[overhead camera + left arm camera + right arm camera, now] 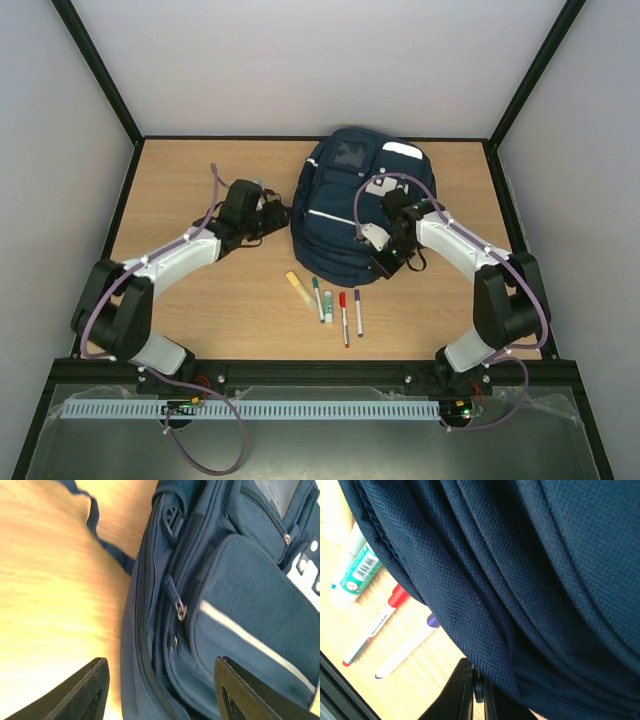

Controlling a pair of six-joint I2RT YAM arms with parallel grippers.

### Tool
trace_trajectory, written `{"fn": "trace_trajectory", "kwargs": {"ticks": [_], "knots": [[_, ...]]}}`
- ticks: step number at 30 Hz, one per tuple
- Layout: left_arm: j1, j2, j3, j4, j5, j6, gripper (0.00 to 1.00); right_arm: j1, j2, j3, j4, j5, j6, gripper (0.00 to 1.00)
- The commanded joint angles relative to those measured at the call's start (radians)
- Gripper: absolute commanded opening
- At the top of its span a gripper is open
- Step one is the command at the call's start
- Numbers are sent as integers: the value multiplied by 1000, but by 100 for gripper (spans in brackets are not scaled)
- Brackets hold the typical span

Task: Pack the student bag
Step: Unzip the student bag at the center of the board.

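Note:
The student bag (345, 210), navy with white stripes, lies flat at the back middle of the table. My left gripper (281, 213) is at the bag's left side. In the left wrist view it (162, 695) stands open, its fingers (85, 692) straddling the bag's zipped side seams (165, 645), below a metal zip pull (180, 611). My right gripper (386, 264) is at the bag's near right edge. Its jaws (479, 690) are shut on a small blue piece of the bag's (520, 580) edge, and the fabric folds over them.
Several pens lie on the table in front of the bag: a yellow highlighter (298, 288), a green marker (318, 298), a red pen (343, 318) and a purple pen (358, 312). A loose bag strap (95, 527) trails over the wood at the left.

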Motion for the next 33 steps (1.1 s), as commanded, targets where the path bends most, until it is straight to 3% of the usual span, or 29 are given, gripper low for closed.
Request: {"fn": "trace_trajectory", "kwargs": {"ticks": [1, 5, 11, 23, 25, 26, 29, 33], "knots": [[-22, -116, -122, -17, 64, -72, 59, 36, 38, 59, -23, -74, 59, 1], [-112, -187, -232, 29, 84, -187, 62, 48, 54, 89, -21, -88, 78, 1], [-242, -157, -277, 103, 74, -290, 63, 67, 78, 108, -14, -105, 96, 1], [-254, 0, -260, 248, 129, -353, 49, 80, 102, 168, -20, -135, 125, 1], [-256, 14, -258, 262, 132, -363, 43, 80, 111, 178, -24, -142, 127, 1], [-257, 26, -257, 269, 123, -367, 26, 80, 126, 184, -36, -143, 122, 1], [-255, 19, -259, 252, 93, -364, 6, 80, 139, 177, -72, -120, 86, 1], [-243, -8, -268, 226, 73, -352, 2, 47, 160, 148, -150, -80, 25, 1]]}}
